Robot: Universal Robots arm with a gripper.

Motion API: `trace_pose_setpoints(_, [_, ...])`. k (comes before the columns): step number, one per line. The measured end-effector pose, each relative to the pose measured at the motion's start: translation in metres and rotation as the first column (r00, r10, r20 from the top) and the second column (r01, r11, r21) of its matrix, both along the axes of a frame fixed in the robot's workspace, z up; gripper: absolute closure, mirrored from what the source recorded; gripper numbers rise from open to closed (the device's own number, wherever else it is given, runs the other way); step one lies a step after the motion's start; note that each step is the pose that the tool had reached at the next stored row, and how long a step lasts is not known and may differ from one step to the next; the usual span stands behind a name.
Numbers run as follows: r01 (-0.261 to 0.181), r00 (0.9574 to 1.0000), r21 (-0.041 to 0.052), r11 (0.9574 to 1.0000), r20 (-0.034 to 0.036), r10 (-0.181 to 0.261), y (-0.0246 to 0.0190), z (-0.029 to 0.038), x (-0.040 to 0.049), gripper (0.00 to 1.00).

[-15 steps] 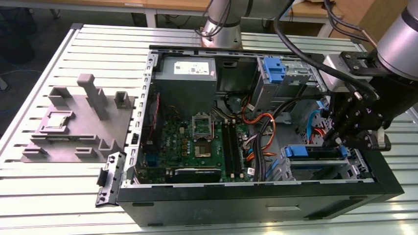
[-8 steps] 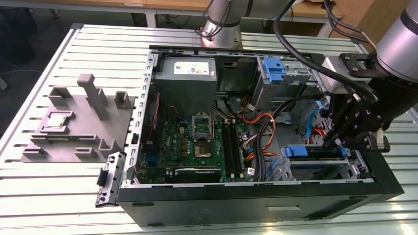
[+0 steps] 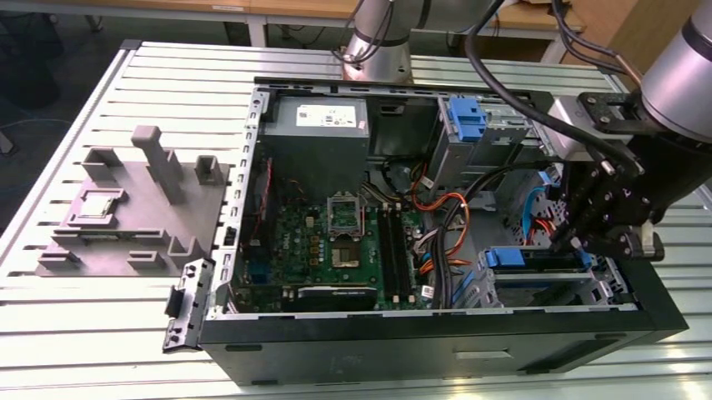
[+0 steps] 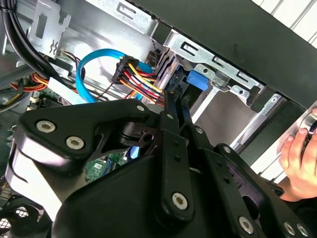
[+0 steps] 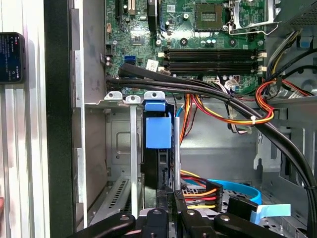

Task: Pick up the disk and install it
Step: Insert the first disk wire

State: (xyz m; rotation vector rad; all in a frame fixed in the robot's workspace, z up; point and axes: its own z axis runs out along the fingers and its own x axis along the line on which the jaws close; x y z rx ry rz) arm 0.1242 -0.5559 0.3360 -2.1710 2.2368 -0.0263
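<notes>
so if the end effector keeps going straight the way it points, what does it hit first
Probably the disk itself: the end effector points along it in the drive cage. Behind that comes the case's metal, though depth is unclear.

Blue-railed disk (image 5: 158,134) upright in metal drive cage (image 5: 119,148), beside cables (image 5: 223,106).

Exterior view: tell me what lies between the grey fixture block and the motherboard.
In the exterior view, the case's metal side wall stands between the grey fixture block and the motherboard, with bare slatted table around the block.

The disk (image 5: 159,148) stands edge-on in its bay, label hidden.
</notes>
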Motion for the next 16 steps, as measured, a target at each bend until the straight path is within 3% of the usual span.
trace_pose_setpoints(16, [0.014, 0.9999, -0.0001, 0.9999, 0.0000, -0.014, -0.0010, -0.0013, 0.0000, 0.84])
